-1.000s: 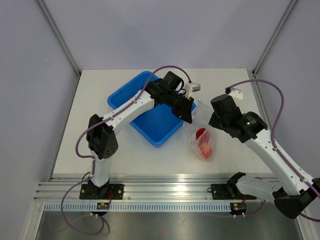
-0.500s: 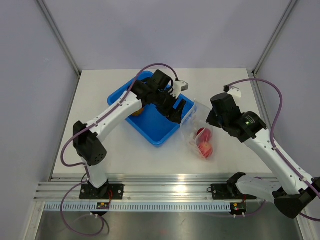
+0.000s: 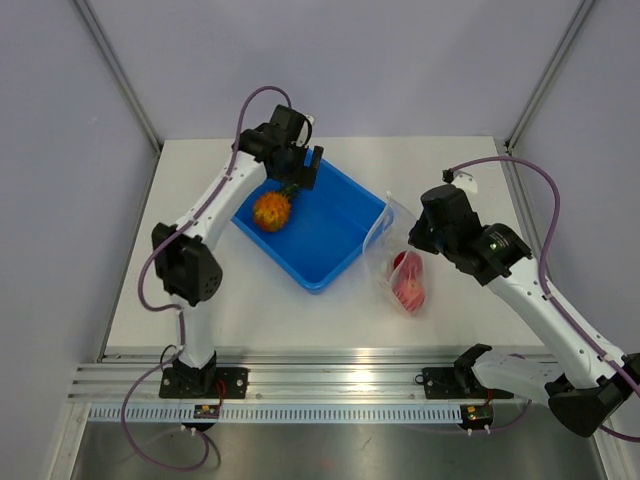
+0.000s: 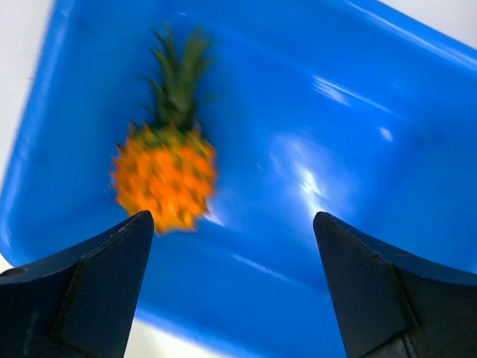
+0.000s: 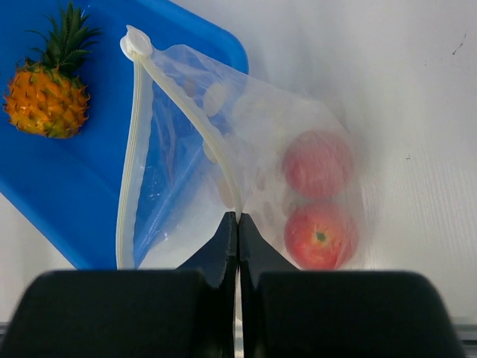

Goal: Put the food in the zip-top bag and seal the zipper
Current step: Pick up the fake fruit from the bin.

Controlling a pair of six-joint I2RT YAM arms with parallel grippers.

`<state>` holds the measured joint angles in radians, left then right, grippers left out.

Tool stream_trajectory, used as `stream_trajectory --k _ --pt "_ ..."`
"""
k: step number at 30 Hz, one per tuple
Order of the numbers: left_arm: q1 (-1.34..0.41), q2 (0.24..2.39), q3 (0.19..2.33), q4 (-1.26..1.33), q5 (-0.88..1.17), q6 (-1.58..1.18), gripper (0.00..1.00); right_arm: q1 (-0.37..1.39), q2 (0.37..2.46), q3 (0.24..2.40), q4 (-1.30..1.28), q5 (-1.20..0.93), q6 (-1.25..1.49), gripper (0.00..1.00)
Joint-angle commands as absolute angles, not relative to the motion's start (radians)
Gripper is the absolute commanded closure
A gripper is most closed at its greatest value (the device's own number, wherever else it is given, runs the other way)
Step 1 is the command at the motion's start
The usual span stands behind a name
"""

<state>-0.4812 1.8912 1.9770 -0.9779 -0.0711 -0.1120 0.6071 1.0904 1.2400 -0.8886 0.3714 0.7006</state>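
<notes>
Clear zip-top bag (image 5: 253, 142), edge pinched by right hand (image 5: 237, 218), left hand (image 4: 232, 221) spread above pineapple (image 4: 165, 177)

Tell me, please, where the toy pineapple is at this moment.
In the top view, the pineapple lies in the far-left part of the blue tray, close to the left gripper, its fingers open.

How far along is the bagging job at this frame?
Done: two red fruits sit inside the zip-top bag. In hand: the right gripper is shut on the bag's mouth edge, holding it open, while the left gripper hangs open over the pineapple in the blue tray. Left: grasp the pineapple, put it in the bag, and press the zipper closed; it gapes now.
</notes>
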Motion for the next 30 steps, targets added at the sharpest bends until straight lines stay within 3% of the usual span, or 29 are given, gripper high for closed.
stream_trajectory --k 1,17,24,30 --pt "-0.485 2.067 2.139 -1.031 -0.333 -0.112 0.07 0.614 1.080 1.229 -0.828 0.350 0.686 1.00" --pt "-0.485 2.344 2.256 -0.824 -0.429 -0.006 0.24 0.614 1.059 1.207 -0.813 0.327 0.689 1.00" --pt "-0.486 2.401 2.273 -0.808 -0.465 -0.006 0.39 0.614 1.066 1.193 -0.808 0.316 0.692 1.00" --pt "-0.485 2.405 2.270 -0.799 -0.472 -0.006 0.46 0.614 1.051 1.184 -0.802 0.314 0.698 1.00"
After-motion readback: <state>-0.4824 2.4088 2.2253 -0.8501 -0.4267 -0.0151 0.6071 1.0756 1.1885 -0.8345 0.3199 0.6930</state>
